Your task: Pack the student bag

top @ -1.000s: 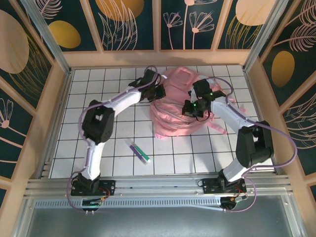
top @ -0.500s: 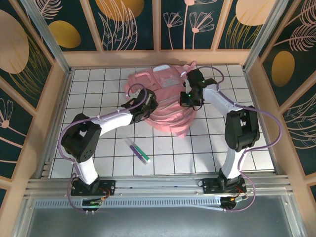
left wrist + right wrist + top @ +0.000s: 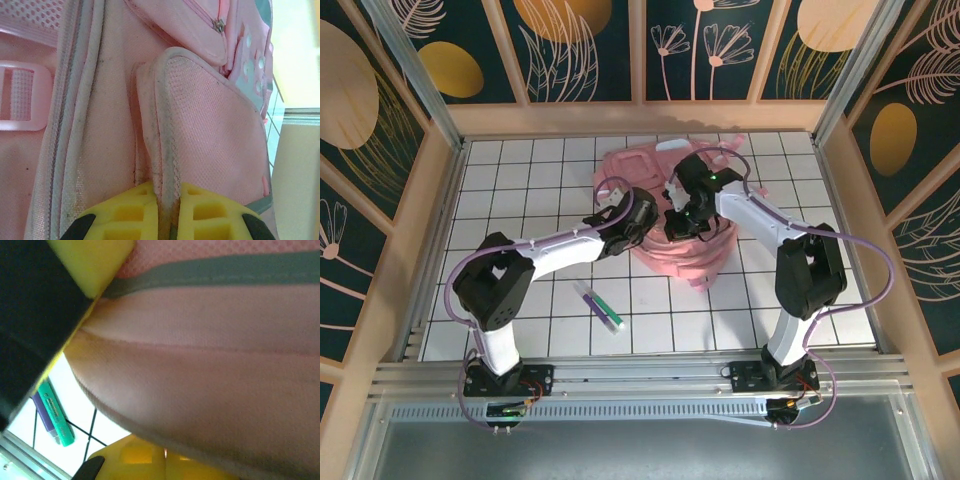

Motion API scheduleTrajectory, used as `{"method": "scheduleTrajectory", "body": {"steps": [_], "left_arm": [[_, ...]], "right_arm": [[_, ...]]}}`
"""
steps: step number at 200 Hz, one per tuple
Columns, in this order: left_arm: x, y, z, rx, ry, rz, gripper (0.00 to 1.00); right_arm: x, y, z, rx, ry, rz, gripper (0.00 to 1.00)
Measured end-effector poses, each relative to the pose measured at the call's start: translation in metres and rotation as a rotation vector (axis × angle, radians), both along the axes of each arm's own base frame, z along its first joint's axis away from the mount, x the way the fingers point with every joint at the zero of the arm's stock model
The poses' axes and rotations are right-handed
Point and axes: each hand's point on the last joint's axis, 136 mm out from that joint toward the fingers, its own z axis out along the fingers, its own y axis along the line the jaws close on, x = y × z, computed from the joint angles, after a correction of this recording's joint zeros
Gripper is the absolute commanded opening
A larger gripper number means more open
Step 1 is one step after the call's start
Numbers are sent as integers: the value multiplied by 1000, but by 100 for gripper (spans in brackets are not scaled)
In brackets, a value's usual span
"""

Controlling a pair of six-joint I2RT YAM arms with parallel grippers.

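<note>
A white gridded table (image 3: 520, 170) is enclosed by wood-framed walls (image 3: 410, 60) painted with dark botanical panels; the student bag (image 3: 685, 262) lies crumpled toward the far middle of it, between the two arms. It is pinched from both sides: the left fingers (image 3: 625, 215) are closed narrowly on a piped fold (image 3: 162, 125) of its fabric, and the right fingers (image 3: 682, 222) are closed tight on a bunched pink edge.

The step in hand is judged to be the readying of the bag – it is being held and turned so that an opening can be found – and nothing is seen to be packed yet; two pens (image 3: 603, 307), one purple and one green, lie on the table well apart from the bag, nearer the arm bases. The next move is likely to call for the zip to be located and one grip to be freed for it.

From above, the layout is given but the grips are hidden by the wrists; in the left wrist view a zip pull (image 3: 218, 24) and a pale buckle (image 3: 22, 95) are made out; in the right wrist view a grey strip (image 3: 225, 271) and – past the bag's edge – the pens (image 3: 52, 417) are seen.
</note>
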Motion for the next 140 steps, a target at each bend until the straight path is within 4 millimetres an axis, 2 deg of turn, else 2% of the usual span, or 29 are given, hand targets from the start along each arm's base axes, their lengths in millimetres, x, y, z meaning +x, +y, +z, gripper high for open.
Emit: {"method": "scheduleTrajectory", "body": {"steps": [6, 14, 22, 33, 37, 40, 52, 68, 77, 89, 102, 120, 130, 140], "left_arm": [[-1, -1, 0, 0, -3, 4, 0], [-2, -2, 1, 0, -5, 8, 8], [-2, -2, 1, 4, -10, 13, 25], [-2, -1, 5, 13, -25, 12, 59], [-3, -1, 8, 18, -34, 6, 67], [-5, -1, 10, 22, -41, -1, 69], [-10, 4, 27, 58, -97, -41, 69], [-16, 13, 59, 111, -218, -127, 68], [-13, 24, 76, 168, -307, -190, 68], [-3, 42, 89, 252, -384, -242, 66], [16, 62, 89, 329, -408, -289, 62], [48, 81, 75, 398, -386, -357, 63], [57, 82, 65, 431, -386, -419, 66], [58, 74, 56, 459, -397, -505, 68]], "right_arm": [[0, 0, 0, 8, 12, -17, 0], [1, -1, 0, 20, 25, -34, 0], [3, -2, 1, 32, 36, -49, 0], [4, -3, 2, 47, 42, -57, 0], [5, -3, 3, 53, 41, -56, 0], [6, -3, 3, 58, 39, -57, 0], [8, -3, 4, 66, 30, -47, 0], [7, -3, 4, 70, 23, -26, 0], [5, -4, 4, 70, 16, -14, 0], [1, -6, 5, 69, 11, -7, 0], [-2, -9, 9, 67, -4, 0, 0], [-1, -11, 13, 63, -28, 6, 0], [-1, -12, 13, 62, -31, 8, 0], [-1, -12, 12, 61, -30, 8, 0]]}}
